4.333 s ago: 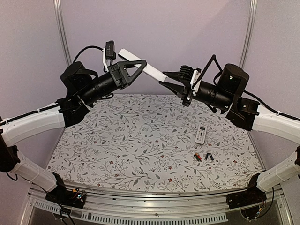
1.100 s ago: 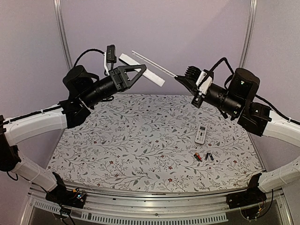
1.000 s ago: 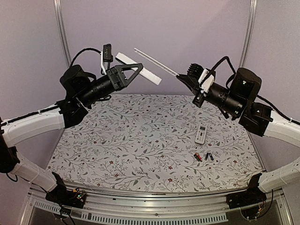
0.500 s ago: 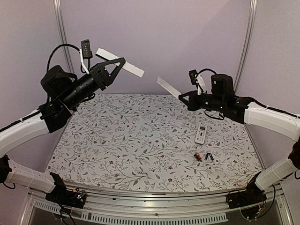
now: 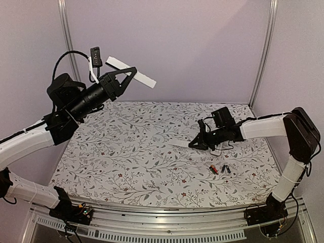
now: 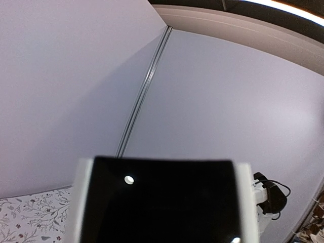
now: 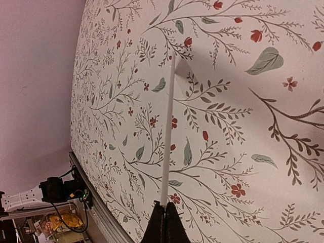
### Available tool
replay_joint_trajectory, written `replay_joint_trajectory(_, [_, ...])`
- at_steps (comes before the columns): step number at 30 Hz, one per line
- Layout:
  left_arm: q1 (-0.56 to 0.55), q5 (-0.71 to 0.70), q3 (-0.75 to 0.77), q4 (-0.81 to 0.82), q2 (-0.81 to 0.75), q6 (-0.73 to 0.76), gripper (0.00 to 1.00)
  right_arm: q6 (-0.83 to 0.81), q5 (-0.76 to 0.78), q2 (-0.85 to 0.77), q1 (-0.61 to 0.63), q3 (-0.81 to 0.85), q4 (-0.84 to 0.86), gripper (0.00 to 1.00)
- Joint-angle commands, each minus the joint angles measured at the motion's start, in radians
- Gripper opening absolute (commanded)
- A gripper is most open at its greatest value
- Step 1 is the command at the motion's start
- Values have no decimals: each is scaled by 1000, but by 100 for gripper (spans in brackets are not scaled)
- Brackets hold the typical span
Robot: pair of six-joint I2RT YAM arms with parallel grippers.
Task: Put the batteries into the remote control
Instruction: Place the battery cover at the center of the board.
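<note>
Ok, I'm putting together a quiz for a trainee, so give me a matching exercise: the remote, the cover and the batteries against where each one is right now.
Things:
1. white remote
2. thin white cover
3. batteries

Places:
A. lying on the floral tablecloth, held by nothing
B. pinched in the right gripper, low over the tablecloth
C. held high in the air by the left gripper

Pairs: 1-A, 2-B, 3-A
</note>
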Motion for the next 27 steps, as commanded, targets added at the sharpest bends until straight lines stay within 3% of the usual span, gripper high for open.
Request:
replay_joint_trajectory(1, [8, -5, -10, 2, -9, 26, 0, 39, -87, 61, -23, -28, -3, 0])
replay_joint_trajectory(4, [8, -5, -8, 1, -6, 30, 0, 39, -79, 85, -35, -28, -31, 1])
replay_joint_trajectory(9, [8, -2, -3, -2, -1, 34, 0, 17, -48, 99, -45, -21, -67, 17])
replay_joint_trajectory(20, [8, -3, 8, -28, -3, 73, 0, -124, 28, 33, -60, 111, -220, 27])
replay_joint_trajectory(23, [-4, 34, 20, -54, 5, 132, 0, -246, 75, -73, -44, 184, -243, 43])
replay_joint_trajectory(24, [-35, 52, 26, -66, 7, 219, 0, -371, 130, -179, -7, 235, -240, 68])
replay_joint_trajectory(25, [-53, 55, 27, -70, 7, 264, 0, -437, 134, -214, 15, 246, -225, 82])
replay_joint_trajectory(27, [-80, 100, 24, -68, 4, 335, 0, -560, 112, -296, 63, 242, -158, 98])
